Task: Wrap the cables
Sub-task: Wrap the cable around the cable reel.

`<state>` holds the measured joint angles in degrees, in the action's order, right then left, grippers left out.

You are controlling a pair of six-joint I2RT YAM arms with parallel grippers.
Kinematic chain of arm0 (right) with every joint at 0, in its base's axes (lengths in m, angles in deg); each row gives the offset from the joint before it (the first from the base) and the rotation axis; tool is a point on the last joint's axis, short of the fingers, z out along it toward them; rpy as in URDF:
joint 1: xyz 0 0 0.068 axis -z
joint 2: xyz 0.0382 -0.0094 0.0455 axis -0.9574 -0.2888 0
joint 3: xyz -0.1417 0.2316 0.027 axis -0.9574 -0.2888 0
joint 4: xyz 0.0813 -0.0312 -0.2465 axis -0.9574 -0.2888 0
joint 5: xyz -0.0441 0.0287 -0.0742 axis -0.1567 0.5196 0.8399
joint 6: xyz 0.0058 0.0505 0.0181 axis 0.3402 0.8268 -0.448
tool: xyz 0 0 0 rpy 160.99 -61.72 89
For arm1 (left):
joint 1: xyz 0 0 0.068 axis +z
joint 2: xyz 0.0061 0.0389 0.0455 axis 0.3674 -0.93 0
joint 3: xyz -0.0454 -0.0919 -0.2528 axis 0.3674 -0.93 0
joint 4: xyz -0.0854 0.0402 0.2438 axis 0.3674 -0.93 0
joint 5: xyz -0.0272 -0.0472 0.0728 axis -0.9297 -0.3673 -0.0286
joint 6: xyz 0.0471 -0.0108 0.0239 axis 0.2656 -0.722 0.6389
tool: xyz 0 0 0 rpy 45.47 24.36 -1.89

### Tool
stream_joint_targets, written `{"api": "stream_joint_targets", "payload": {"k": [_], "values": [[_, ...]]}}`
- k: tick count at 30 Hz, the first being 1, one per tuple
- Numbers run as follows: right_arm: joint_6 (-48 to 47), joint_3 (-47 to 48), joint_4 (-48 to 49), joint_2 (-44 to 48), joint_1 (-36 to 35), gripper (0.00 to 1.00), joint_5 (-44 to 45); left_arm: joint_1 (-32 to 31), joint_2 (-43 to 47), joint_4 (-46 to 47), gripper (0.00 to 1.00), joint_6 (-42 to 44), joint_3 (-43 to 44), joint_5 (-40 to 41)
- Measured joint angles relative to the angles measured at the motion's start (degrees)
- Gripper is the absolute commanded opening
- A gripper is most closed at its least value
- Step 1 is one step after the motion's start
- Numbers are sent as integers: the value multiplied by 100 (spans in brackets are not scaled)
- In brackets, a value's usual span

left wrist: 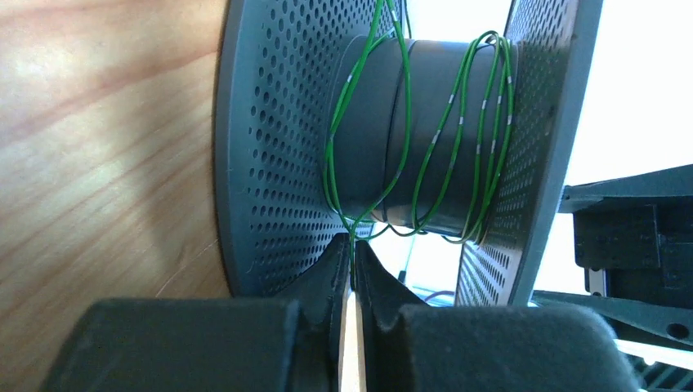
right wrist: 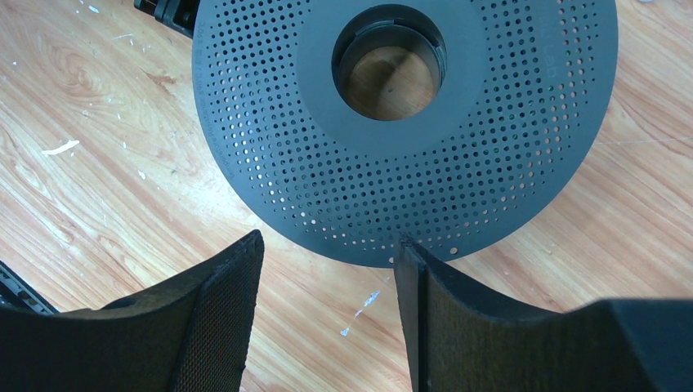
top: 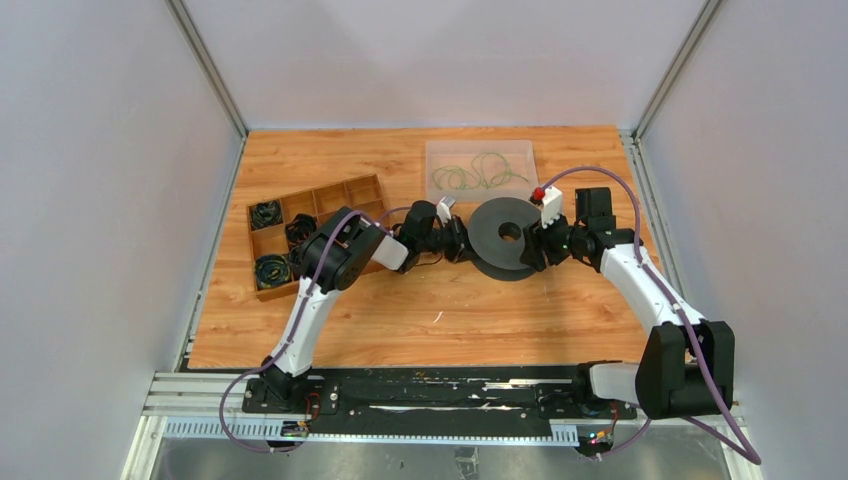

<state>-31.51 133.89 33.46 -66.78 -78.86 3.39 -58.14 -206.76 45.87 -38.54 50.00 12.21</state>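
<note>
One dark grey plastic spool (left wrist: 376, 122) with two round perforated flanges lies flat on the wood-grain desk (top: 400, 310). A thin olive-green cable (left wrist: 353, 245), smooth with pale bands, circles the spool's core in about five loose turns. More green loops lie in one clear plastic tray (top: 445, 150). The left hand (left wrist: 354, 265) is clenched on the thin olive-green cable. The right hand (right wrist: 331, 245) is spread wide, grasping nothing, with one finger touching a flange rim. Three black cord coils (top: 270, 270) sit in one divided wooden box (top: 360, 192).
</note>
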Motion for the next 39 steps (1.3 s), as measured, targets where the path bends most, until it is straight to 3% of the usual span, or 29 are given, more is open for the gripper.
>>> {"api": "stream_joint_targets", "payload": {"k": [19,34,39], "values": [[0,-20,2,0,0,59,20,11,111,149,38,68,-225,-81],[0,-22,4,0,0,59,17,17,317,190,45,116,-492,-186],[0,-22,4,0,0,59,17,22,437,186,54,267,-610,-236]]}}
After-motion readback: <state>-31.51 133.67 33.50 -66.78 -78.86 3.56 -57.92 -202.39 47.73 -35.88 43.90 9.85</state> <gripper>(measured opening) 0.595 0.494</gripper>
